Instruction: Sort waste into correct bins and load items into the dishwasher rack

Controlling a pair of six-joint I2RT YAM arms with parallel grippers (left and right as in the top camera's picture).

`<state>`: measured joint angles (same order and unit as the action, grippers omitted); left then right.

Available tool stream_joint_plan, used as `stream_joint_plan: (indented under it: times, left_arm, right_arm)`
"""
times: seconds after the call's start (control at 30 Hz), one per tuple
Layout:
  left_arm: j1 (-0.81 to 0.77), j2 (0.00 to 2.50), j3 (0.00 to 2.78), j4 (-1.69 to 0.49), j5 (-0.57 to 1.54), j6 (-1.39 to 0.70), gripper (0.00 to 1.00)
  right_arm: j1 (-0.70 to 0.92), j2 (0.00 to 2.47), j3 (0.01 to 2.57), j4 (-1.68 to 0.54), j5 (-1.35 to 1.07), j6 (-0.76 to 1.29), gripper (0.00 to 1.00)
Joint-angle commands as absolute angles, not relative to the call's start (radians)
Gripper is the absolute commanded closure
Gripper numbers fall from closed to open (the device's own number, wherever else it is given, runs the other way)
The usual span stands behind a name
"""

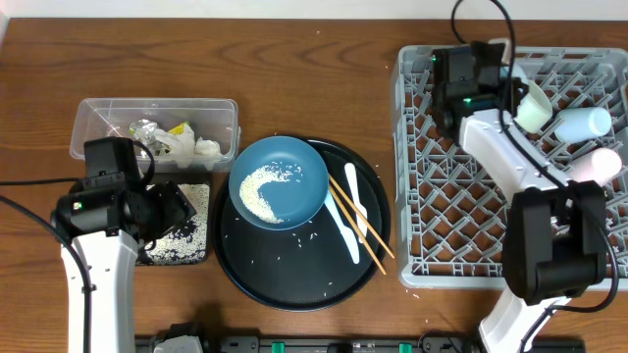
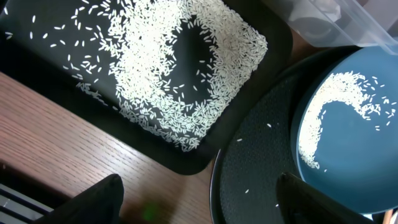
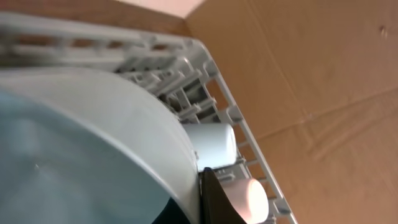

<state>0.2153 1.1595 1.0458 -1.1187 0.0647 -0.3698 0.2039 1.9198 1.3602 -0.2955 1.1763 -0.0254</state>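
Pale-green bowl (image 3: 93,137) sits tipped on edge in the dishwasher rack (image 1: 432,196), near the rack's far edge, its rim pinched in the closed right end effector (image 3: 200,186). The risk: once released, it could roll into the white cup (image 3: 211,146) just beside it. It's round, so no real long axis, and I can't tell which way its mouth faces. Left end effector (image 2: 205,199) hangs open and empty over the shallow black tray (image 2: 186,65).

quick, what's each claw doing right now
Left claw: open, empty.
Right claw: closed, apparently on the green bowl.
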Motion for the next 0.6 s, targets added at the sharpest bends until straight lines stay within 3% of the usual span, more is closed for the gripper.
stream_joint_plan:
  times: [0.0,0.57]
  left_arm:
    - [0.220,1.163,1.058,-1.121,0.064,-0.372,0.20]
    - [0.220,1.163,1.059,-1.121,0.082,-0.372,0.20]
  right_arm:
    - [0.261,1.924,1.355,-0.250,1.200,-0.117,0.99]
    - [0.281,1.924,1.354,-0.245,1.208,-0.140,0.99]
